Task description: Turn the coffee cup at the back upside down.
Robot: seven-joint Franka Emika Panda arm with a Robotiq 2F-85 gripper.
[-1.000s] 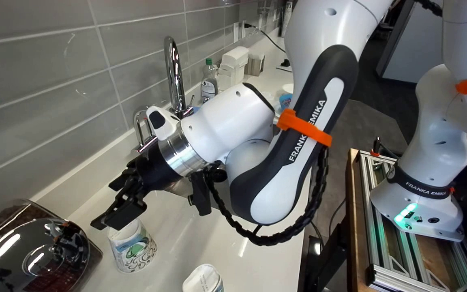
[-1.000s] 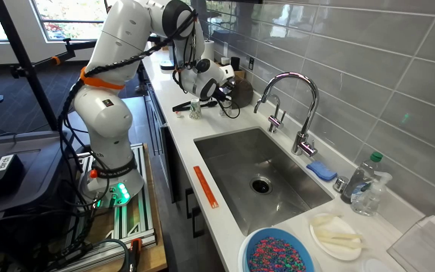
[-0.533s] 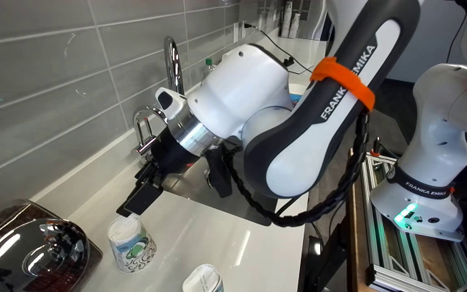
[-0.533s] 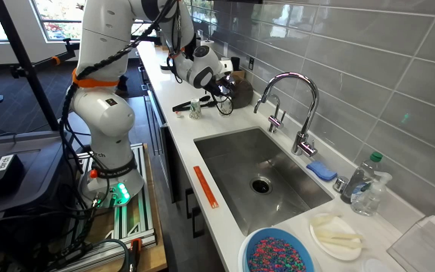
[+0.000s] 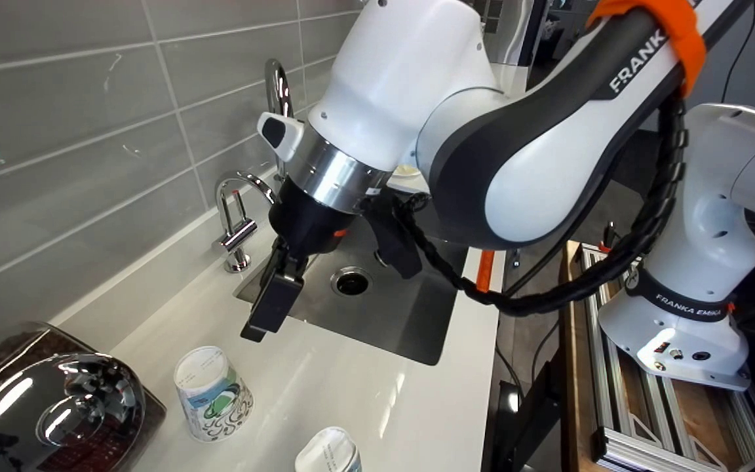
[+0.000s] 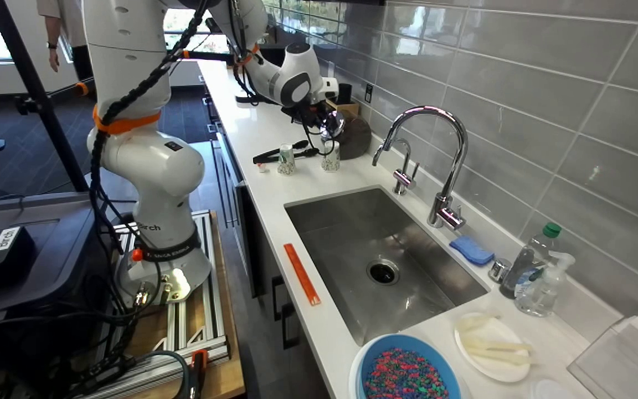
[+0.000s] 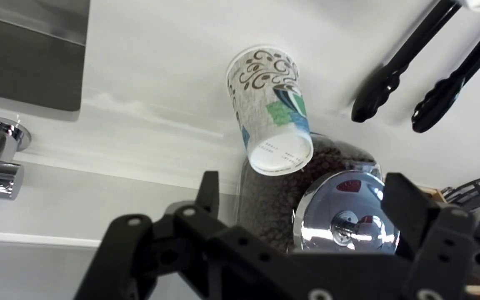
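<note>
The coffee cup [image 5: 215, 398] is a white paper cup with green and blue print. It stands upside down on the counter near the wall, printed base up and wide rim down. It also shows in an exterior view [image 6: 330, 159] and in the wrist view [image 7: 265, 100]. The near-identical second cup [image 5: 328, 452] stands base up closer to the counter's front edge; it also shows in an exterior view [image 6: 286, 160]. My gripper [image 5: 259, 320] is above the counter on the sink side of the coffee cup, apart from it. In the wrist view the fingers [image 7: 301, 183] are spread with nothing held.
A bean jar with a chrome lid [image 5: 56, 419] stands close beside the coffee cup by the tiled wall. Black tongs [image 7: 394, 75] lie behind the cups. The sink [image 6: 324, 221] and small tap [image 5: 236, 236] are on the arm's side. A blue bowl [image 6: 371, 366] sits beyond the sink.
My gripper has moved up and away from the coffee cup, toward the sink. The cup has stayed in place, base up. A person has come into view by the window.
</note>
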